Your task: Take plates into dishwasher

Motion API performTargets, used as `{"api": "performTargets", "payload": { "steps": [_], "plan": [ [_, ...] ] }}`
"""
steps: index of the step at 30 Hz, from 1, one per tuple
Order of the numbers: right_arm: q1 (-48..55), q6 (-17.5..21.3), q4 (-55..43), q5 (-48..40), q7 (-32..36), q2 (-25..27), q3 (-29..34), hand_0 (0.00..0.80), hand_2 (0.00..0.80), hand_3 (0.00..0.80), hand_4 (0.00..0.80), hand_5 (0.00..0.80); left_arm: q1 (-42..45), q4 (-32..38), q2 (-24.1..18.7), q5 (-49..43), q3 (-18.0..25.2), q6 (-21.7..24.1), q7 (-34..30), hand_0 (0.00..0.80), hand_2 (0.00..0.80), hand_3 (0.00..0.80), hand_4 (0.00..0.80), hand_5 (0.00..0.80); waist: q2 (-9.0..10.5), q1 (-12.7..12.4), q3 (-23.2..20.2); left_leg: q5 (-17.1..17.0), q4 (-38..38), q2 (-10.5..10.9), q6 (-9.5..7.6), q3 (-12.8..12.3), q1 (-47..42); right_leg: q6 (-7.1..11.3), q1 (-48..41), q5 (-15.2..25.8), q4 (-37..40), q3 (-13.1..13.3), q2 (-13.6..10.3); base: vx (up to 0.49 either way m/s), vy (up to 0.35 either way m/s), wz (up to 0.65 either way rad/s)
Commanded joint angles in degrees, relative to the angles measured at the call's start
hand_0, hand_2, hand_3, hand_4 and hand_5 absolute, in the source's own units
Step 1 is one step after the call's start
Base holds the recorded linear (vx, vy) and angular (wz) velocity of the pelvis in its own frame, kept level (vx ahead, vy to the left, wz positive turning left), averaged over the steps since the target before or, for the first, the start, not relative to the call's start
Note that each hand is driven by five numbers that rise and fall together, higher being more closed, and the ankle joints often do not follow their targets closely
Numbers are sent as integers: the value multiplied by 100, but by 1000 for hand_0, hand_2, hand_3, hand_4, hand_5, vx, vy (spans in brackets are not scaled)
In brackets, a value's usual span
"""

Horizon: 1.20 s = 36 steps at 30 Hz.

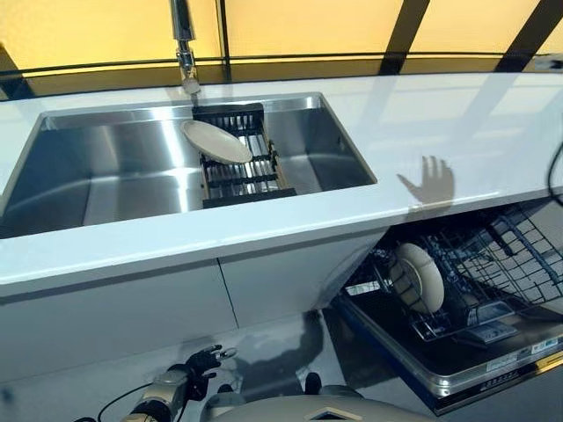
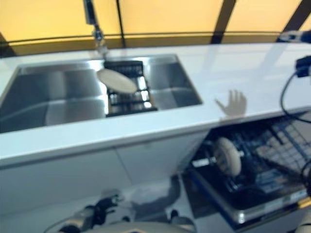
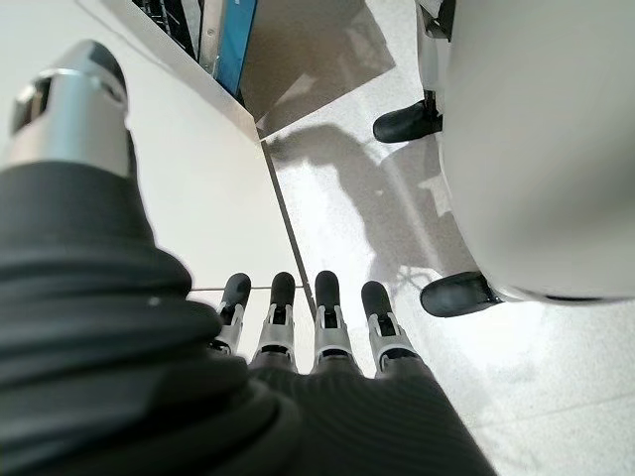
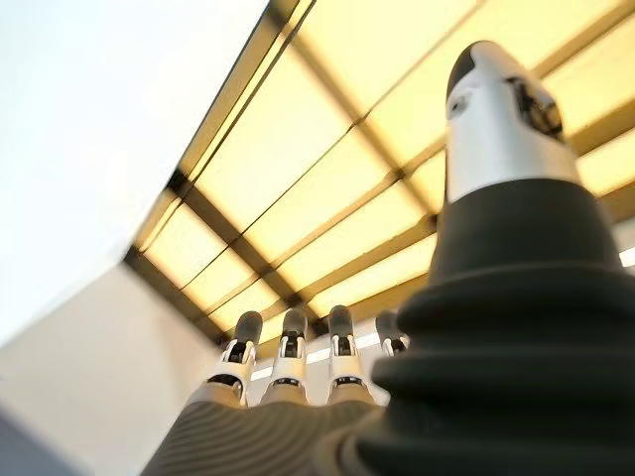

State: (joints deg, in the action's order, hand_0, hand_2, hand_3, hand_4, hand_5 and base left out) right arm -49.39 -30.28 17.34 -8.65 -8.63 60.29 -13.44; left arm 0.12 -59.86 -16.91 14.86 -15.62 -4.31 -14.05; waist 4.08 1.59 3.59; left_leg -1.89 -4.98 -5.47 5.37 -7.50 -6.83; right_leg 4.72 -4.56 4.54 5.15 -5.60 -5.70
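A white plate [image 1: 215, 141] leans on a dark dish rack [image 1: 239, 163] inside the steel sink [image 1: 106, 176]. Another white plate [image 1: 419, 276] stands upright in the lower rack [image 1: 493, 264] of the open dishwasher at the lower right. My left hand [image 1: 198, 362] hangs low in front of the cabinet; in its wrist view its fingers [image 3: 298, 317] are straight and empty, pointing at the floor. My right hand [image 4: 317, 397] is raised with straight fingers [image 4: 291, 352] and holds nothing; the lit ceiling shows past it.
A faucet [image 1: 183, 44] stands behind the sink. The white counter [image 1: 457, 123] runs to the right above the dishwasher. White cabinet fronts [image 1: 114, 316] sit below the sink. The dishwasher's open door [image 1: 475, 369] juts out at the lower right.
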Motion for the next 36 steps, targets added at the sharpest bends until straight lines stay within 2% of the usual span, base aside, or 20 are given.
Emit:
{"api": "performTargets", "payload": {
  "steps": [1,8,15,25,36],
  "plan": [
    [-755,289,-63,838,138,-166,-431,0,0,0,0,0,-335,-164,-109,145,-114,14,58,0,0,0,0,0,227,-322,17,275,12,137,-194,321,73,338,-148,-177,-150,-244,-327,23,10,11],
    [-1257,257,149,1197,499,-659,-1089,0,0,0,0,0,-272,-197,-61,117,-96,51,74,0,0,0,0,0,197,-562,59,204,5,153,-161,428,125,342,-242,-172,-116,-501,-389,5,20,20],
    [-1489,315,283,1434,745,-966,-1489,0,0,0,0,0,-226,-142,-58,116,-96,36,96,0,0,0,0,0,193,-719,64,162,-2,175,-155,506,147,350,-292,-170,-115,-633,-427,12,26,10],
    [-1277,294,413,1806,774,-1500,-1720,0,0,0,0,0,-158,-52,-57,94,-70,-21,93,0,0,0,0,0,185,-960,121,140,7,204,-187,654,200,361,-319,-205,-180,-798,-488,29,11,11],
    [-1112,121,423,1780,977,-1957,-1906,0,0,0,0,0,-107,9,-107,-44,-25,-4,52,0,0,0,0,0,166,-1048,180,128,6,200,-193,656,228,385,-300,-204,-215,-857,-534,14,-8,7]
  ]
}}
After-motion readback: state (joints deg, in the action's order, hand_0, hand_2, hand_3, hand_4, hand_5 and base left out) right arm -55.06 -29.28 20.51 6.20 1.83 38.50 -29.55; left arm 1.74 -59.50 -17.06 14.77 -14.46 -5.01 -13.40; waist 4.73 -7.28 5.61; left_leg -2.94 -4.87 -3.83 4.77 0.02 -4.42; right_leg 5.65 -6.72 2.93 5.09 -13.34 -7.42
